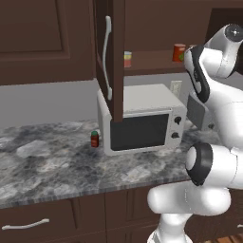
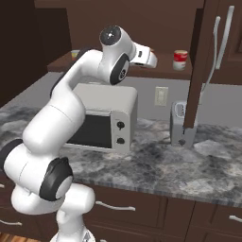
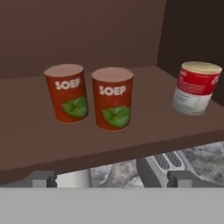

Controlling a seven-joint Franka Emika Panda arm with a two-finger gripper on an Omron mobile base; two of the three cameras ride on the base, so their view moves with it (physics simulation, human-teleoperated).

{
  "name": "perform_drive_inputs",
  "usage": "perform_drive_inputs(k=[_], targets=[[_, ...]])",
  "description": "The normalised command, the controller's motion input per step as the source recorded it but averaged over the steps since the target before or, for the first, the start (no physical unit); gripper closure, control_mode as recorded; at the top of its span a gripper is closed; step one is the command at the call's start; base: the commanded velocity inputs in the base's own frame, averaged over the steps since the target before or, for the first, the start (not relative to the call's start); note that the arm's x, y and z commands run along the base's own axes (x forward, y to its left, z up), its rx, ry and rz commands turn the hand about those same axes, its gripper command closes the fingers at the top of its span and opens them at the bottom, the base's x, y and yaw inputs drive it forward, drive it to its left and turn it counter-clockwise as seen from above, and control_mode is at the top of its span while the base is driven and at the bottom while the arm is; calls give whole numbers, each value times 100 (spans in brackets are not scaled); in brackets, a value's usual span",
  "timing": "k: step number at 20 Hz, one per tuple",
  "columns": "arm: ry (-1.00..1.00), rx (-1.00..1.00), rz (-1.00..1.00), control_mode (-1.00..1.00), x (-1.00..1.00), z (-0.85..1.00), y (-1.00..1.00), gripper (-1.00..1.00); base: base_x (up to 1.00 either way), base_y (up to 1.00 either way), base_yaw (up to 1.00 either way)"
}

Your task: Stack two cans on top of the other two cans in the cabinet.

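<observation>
Dark brown wooden wall cabinet hangs open above a grey marbled counter in the left base view, its door with the long curved white handle swung out over a white microwave; a yellow-and-red labelled can stands on the inner shelf, well apart from a red can near the arm, and a small red green-capped bottle sits on the counter. From the right base view, the white arm reaches toward the shelf, where a red can with a white band stands near the far door; a swing here could clip that door edge. Through the hand view, two red-orange cylindrical cans stand just beside each other on the shelf, the end effector released, its tips wide apart below the shelf lip. Closing around one can risks nudging its neighbour over, and rising carelessly could catch the shelf edge.
</observation>
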Motion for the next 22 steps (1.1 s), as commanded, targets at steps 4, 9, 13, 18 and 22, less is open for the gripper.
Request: perform_drive_inputs(k=[4,9,13,18,22], targets=[[0,0,1,-100,41,-5,-13,-100,0,0,0],[0,0,0,-100,33,0,-9,-100,0,0,0],[0,0,0,-100,26,-2,-9,-100,0,0,0],[0,0,0,-100,27,-8,-7,-100,0,0,0],[0,0,0,-100,25,-11,-9,-100,0,0,0]])
